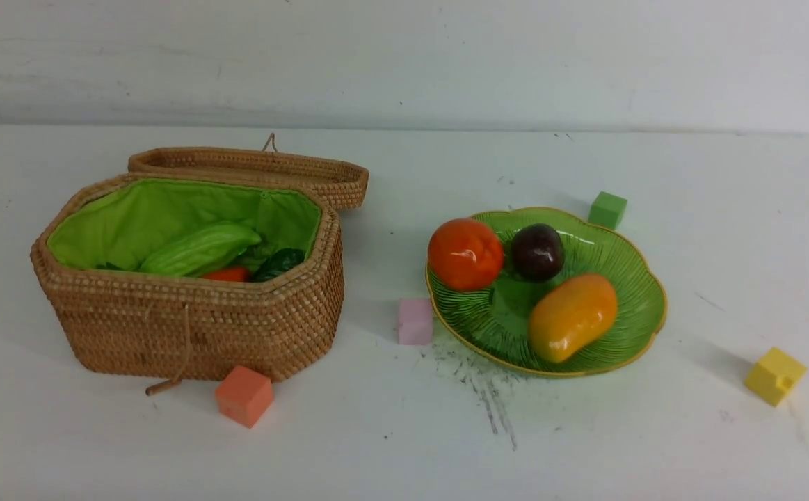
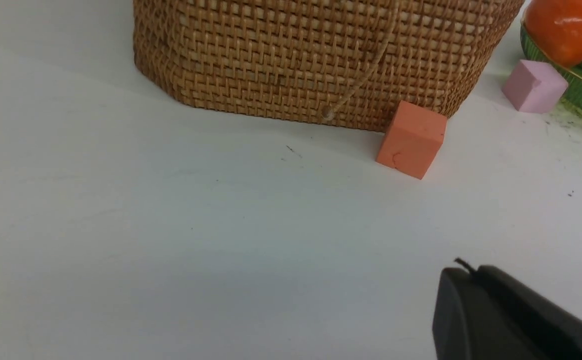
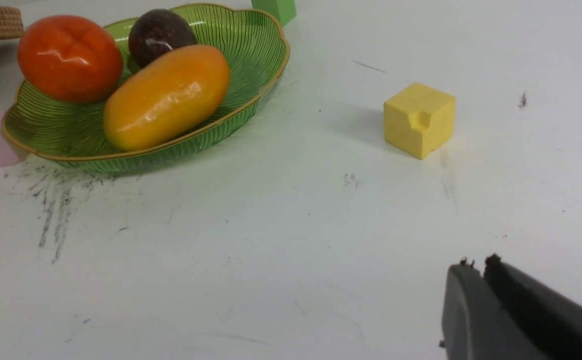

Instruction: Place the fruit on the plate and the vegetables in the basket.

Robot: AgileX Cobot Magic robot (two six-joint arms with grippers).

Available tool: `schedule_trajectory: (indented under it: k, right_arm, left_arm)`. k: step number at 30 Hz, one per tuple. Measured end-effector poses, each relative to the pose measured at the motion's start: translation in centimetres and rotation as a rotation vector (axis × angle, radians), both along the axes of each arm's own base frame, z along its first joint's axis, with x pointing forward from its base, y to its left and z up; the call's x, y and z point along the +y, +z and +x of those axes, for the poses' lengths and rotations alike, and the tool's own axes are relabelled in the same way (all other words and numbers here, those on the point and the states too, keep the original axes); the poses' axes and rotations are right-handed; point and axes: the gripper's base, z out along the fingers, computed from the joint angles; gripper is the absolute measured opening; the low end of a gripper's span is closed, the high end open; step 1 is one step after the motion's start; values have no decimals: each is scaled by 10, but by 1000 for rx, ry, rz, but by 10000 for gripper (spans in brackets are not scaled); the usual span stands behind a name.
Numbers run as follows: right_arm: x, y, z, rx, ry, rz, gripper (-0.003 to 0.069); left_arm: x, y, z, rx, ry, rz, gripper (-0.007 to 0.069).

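tan woven basket (image 1: 195, 327), green ribbed plate (image 1: 627, 327), yellow rim.

White scuffed table (image 1: 404, 445), pale wall (image 1: 404, 56) behind.

Only the fingers show, and only in the wrist views. The left gripper (image 2: 463, 272) has matte black, smooth fingers (image 2: 496, 320) with rounded tips and a short dark thread at the tip. The right gripper (image 3: 476, 265) has dark grey-black fingers (image 3: 516, 310), slightly worn, with small brownish specks on the tips.
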Motion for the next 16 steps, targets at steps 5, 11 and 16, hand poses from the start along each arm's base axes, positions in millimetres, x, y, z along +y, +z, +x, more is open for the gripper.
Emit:
schedule_trajectory:
  k: [5,11,16]
  right_arm:
    - [0,0,0,0,0,0,44]
    - [0,0,0,0,0,0,53]
    - [0,0,0,-1,0,0,58]
  left_arm:
    - [0,0,0,0,0,0,-9]
    - [0,0,0,0,0,0,-5]
    - [0,0,0,0,0,0,-1]
